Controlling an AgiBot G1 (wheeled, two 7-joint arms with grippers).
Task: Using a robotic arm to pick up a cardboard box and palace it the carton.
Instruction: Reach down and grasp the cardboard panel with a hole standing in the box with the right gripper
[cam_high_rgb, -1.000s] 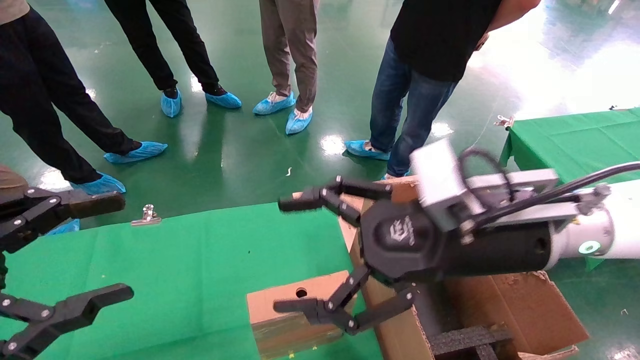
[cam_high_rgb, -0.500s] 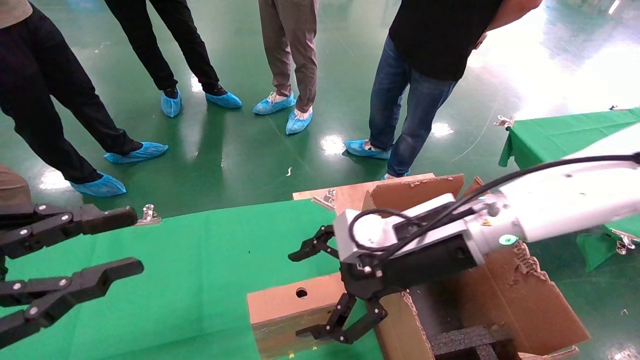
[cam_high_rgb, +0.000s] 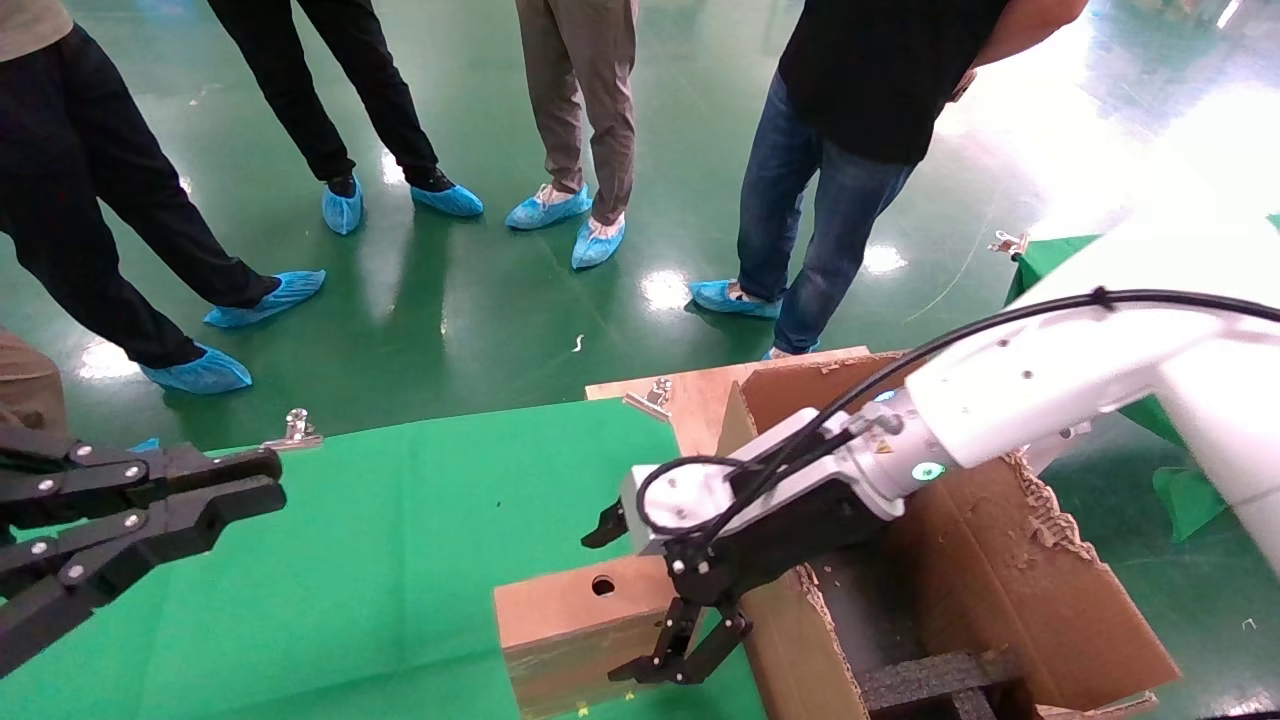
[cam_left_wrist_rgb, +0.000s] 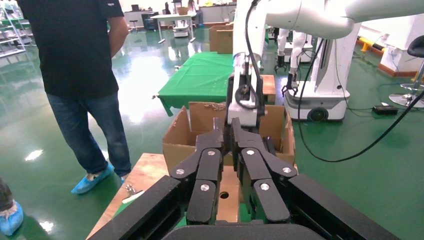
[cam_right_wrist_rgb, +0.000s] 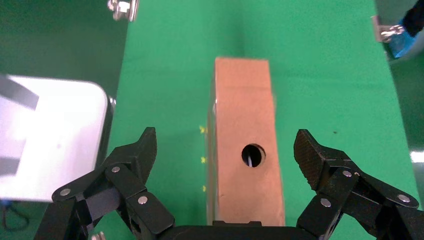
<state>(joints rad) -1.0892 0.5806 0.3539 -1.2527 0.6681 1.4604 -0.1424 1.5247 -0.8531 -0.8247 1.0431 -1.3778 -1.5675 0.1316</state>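
Note:
The small brown cardboard box (cam_high_rgb: 565, 615), with a round hole in its top, lies on the green table beside the carton. My right gripper (cam_high_rgb: 645, 595) points down over the box's carton-side end, open, one finger on either side and not touching. In the right wrist view the box (cam_right_wrist_rgb: 245, 125) lies between the spread fingertips (cam_right_wrist_rgb: 307, 150) of the gripper (cam_right_wrist_rgb: 226, 146). The large carton (cam_high_rgb: 1000, 580) with ragged flaps and black foam inserts (cam_high_rgb: 930, 675) stands to the right. My left gripper (cam_high_rgb: 245, 483) hovers at the far left, shut and empty; its wrist view (cam_left_wrist_rgb: 225, 135) faces the box (cam_left_wrist_rgb: 229, 192) and carton (cam_left_wrist_rgb: 177, 140).
Several people in blue shoe covers stand on the green floor beyond the table. Metal clips (cam_high_rgb: 297, 428) (cam_high_rgb: 655, 395) hold the green cloth at the far edge. A wooden board (cam_high_rgb: 700, 400) lies behind the carton. A second green table (cam_high_rgb: 1040, 255) is at the right.
My right gripper tipped further down and dropped over the box's end. My left gripper's fingers closed together.

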